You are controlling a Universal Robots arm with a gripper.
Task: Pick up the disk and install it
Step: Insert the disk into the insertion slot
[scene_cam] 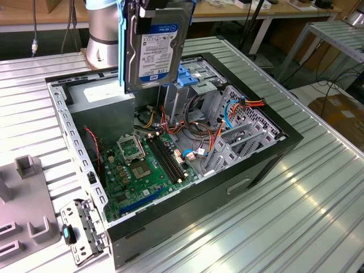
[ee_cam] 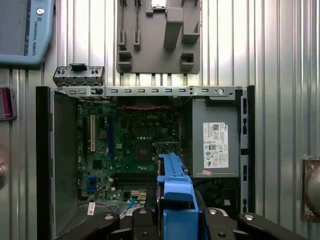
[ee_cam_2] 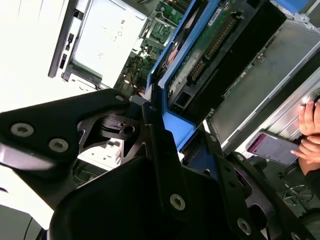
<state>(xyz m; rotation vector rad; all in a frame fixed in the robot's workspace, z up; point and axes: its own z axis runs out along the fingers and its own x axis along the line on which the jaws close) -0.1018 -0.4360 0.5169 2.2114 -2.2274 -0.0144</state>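
The disk [scene_cam: 156, 48] hangs upright on its edge above the back of the open computer case [scene_cam: 267, 151], its white label facing the exterior camera and a blue rail down its side. My gripper [scene_cam: 153, 5] is shut on the disk's top edge. In the second wrist view the black fingers [ee_cam_2: 160, 150] clamp the blue rail, and the disk's [ee_cam_2: 210, 45] green circuit side runs away from the camera. In the first wrist view the disk's [ee_cam: 175, 192] blue rail sticks out from the gripper [ee_cam: 175, 222] over the motherboard [ee_cam: 135, 145].
Inside the case are the grey power-supply box [scene_cam: 96, 94], a metal drive cage with a blue cap [scene_cam: 190, 77] and loose coloured cables [scene_cam: 227, 114]. A grey fixture [scene_cam: 25, 210] and a small bracket [scene_cam: 82, 227] lie on the ribbed table at the exterior view's left. A hand [ee_cam_2: 310, 120] holds a phone [ee_cam_2: 272, 147] nearby.
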